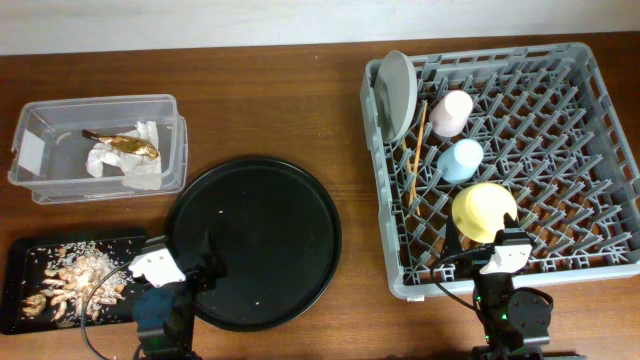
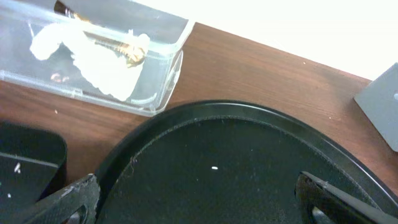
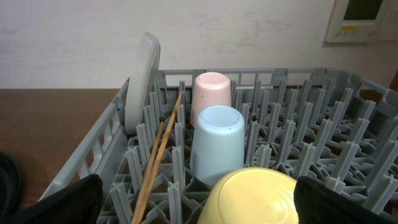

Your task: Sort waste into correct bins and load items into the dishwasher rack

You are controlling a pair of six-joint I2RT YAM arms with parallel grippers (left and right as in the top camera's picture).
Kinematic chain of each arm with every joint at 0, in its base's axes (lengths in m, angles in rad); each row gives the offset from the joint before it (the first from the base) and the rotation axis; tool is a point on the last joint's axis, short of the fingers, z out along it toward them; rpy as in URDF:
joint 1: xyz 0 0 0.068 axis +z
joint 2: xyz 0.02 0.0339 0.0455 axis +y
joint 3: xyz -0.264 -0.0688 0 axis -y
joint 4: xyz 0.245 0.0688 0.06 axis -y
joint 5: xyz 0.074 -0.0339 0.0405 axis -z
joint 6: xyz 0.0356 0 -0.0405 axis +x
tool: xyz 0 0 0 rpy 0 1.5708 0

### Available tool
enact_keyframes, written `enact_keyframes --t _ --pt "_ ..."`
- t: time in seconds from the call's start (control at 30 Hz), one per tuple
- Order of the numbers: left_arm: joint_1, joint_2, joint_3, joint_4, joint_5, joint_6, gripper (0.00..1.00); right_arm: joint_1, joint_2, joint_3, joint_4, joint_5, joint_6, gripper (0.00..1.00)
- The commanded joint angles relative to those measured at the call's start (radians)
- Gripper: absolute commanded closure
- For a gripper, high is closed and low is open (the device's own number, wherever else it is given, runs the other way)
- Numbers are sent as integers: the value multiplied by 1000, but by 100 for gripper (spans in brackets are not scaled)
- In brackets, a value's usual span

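Observation:
The grey dishwasher rack [image 1: 590, 150] holds the upturned yellow bowl [image 1: 483, 211], light-blue cup [image 1: 461, 160], pink cup [image 1: 452, 113], chopsticks [image 1: 414, 150] and the grey plate [image 1: 396, 92] on edge. The clear box [image 1: 60, 115] holds the white napkin and gold-brown wrapper [image 1: 125, 150]. The flat black tray [image 1: 25, 255] holds the food scraps [image 1: 75, 285]. My left gripper [image 1: 175, 275] is open and empty over the round black tray's left edge. My right gripper [image 1: 500, 258] is open and empty at the rack's front, just in front of the bowl [image 3: 261, 199].
The large round black tray [image 1: 255, 240] lies between the bins and the rack, with a few white crumbs on it. Bare brown table runs along the back and between the trays. The rack's right half has free pegs.

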Motion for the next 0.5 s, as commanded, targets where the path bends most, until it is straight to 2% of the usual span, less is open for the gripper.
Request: enact_keyframes --t 0.0,0.1,0.37,0.47 --pt "-26 -21 -5 -5 -16 176 1 -7 -8 -7 -5 5 -8 1" --pt "-54 -31 -5 -5 -16 259 1 -7 -7 -7 -5 5 -8 2" --pt "-85 -227 -5 -5 -16 259 1 -7 -7 -7 -5 5 -8 2" --pt "-87 -241 -5 -5 -16 259 1 -7 -8 -7 -5 5 -8 2"
